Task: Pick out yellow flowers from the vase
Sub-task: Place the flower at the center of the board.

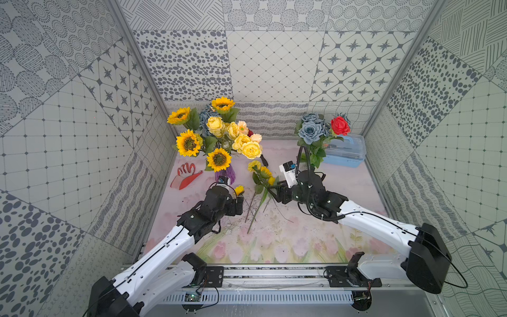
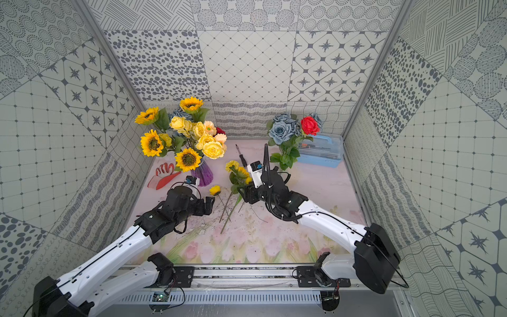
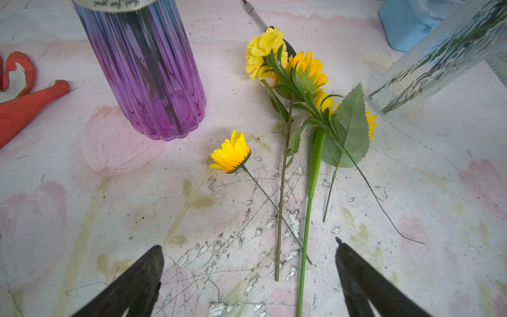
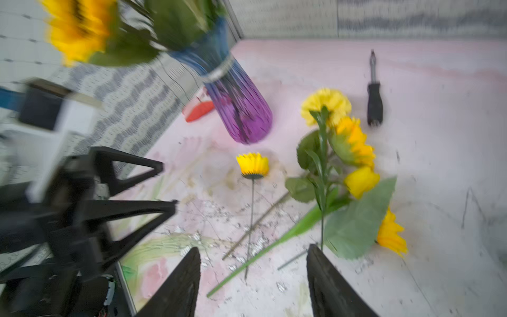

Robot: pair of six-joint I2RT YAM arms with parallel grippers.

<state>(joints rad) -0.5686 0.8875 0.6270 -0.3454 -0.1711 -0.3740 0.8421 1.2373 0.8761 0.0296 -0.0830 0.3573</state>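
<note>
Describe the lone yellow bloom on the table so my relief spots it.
Find the purple vase holding the big bouquet. Beside its base lies a small yellow bloom on a thin bare stem. Unlike the leafy yellow pile nearby, its head lies alone, petals half closed.

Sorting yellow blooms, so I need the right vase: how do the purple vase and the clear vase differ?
The purple vase is tinted and ribbed; the clear vase is colourless and rippled. The purple vase holds sunflowers and yellow roses among others; the clear vase holds grey-blue roses and a red rose. Both stand on the table.
</note>
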